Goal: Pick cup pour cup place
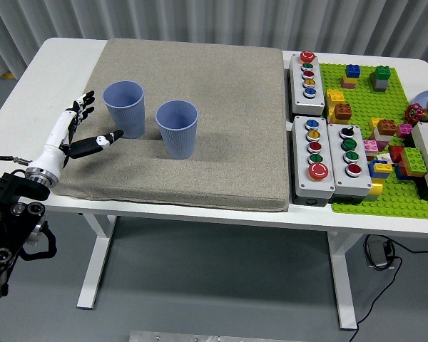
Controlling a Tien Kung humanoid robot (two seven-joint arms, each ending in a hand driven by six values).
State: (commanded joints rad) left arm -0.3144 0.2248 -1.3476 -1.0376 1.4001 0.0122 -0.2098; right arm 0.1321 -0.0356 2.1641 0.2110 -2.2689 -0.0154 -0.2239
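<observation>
Two ribbed blue-grey cups [123, 107] [177, 127] on a speckled beige mat [221, 114], white table [50, 60], green brick baseplate [385, 192].

Grey mat [221, 135], button boxes [313, 158], green brick baseplate [371, 192].

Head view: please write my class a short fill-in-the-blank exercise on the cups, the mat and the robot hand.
1. The number of blue cups standing on the grey mat is ____.
2. Both the left cup and the right cup stand ____, mouths up.
3. The left robot hand has its fingers ____, holding nothing.
4. That hand is nearest the ____ cup.

Missing words: two; upright; open; left
</observation>
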